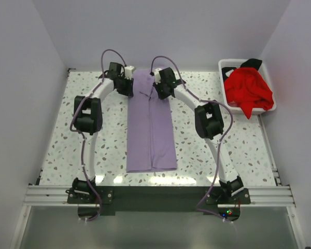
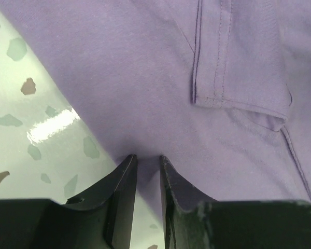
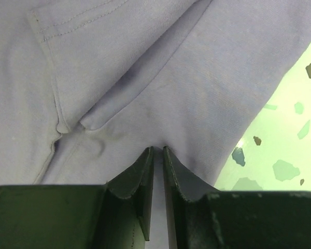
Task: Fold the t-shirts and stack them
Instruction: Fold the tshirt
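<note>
A lavender t-shirt [image 1: 150, 129] lies folded lengthwise into a long strip down the middle of the table. My left gripper [image 1: 130, 87] is at its far left corner and my right gripper [image 1: 156, 91] is at its far right side. In the left wrist view my left gripper [image 2: 147, 157] has its jaws nearly together on the edge of the lavender cloth [image 2: 145, 67]. In the right wrist view my right gripper [image 3: 158, 149] is opening over the cloth [image 3: 186, 78], its fingers just apart. A red t-shirt [image 1: 248, 88] and a black t-shirt [image 1: 251, 63] lie in the basket.
The white plastic basket [image 1: 229, 63] stands at the back right corner of the speckled table [image 1: 83, 155]. White walls close in the table at the back and both sides. A folded sleeve hem [image 2: 212, 52] lies on top of the shirt near the left gripper.
</note>
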Tool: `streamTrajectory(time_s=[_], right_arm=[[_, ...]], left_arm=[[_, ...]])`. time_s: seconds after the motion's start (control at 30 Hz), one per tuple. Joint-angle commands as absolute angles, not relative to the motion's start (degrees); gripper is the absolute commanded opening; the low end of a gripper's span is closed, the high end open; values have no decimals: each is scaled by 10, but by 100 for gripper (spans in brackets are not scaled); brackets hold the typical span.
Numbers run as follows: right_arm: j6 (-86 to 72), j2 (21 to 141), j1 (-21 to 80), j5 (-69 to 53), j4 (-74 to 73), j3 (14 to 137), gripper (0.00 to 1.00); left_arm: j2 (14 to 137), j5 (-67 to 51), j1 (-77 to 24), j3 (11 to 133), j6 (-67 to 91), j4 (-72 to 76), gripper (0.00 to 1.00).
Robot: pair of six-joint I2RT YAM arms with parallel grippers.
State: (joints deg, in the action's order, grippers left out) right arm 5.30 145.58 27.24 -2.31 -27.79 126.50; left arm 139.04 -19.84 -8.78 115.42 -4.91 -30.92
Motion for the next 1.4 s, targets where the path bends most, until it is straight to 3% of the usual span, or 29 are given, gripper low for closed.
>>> streamTrajectory(time_s=[0.0, 0.17, 0.3, 0.4, 0.47, 0.57, 0.6, 0.77, 1.0, 1.13, 1.23, 1.37], right_arm=[[54, 1504, 264, 1, -296, 1282, 18], [56, 1513, 264, 1, -294, 1303, 24], [62, 1495, 264, 2, -294, 1304, 29], [65, 1442, 264, -22, -296, 1291, 39], [67, 1382, 264, -47, -291, 1279, 52], [82, 1291, 265, -76, -275, 1249, 63], [88, 1269, 265, -82, -266, 1232, 69], [147, 1133, 269, -136, -255, 1175, 98], [231, 940, 269, -282, -291, 1025, 99], [315, 869, 287, -313, -375, 927, 99], [358, 808, 329, -289, -423, 813, 99], [378, 731, 423, -235, -377, 637, 95]], left_arm=[[1438, -162, -87, 1173, -42, -322, 31], [1450, -156, -87, 1192, -47, -323, 34], [1416, -189, -87, 1180, -50, -316, 43], [1338, -209, -87, 1133, -54, -272, 52], [1273, -228, -87, 1106, -60, -242, 58], [1178, -239, -87, 1073, -80, -215, 86], [1153, -243, -87, 1062, -86, -209, 100], [943, -271, -87, 915, -176, -135, 100], [690, -390, -89, 661, -282, -78, 100], [625, -443, -90, 613, -391, -281, 100], [554, -439, -90, 521, -444, -337, 100], [427, -460, -93, 352, -564, -397, 98]])
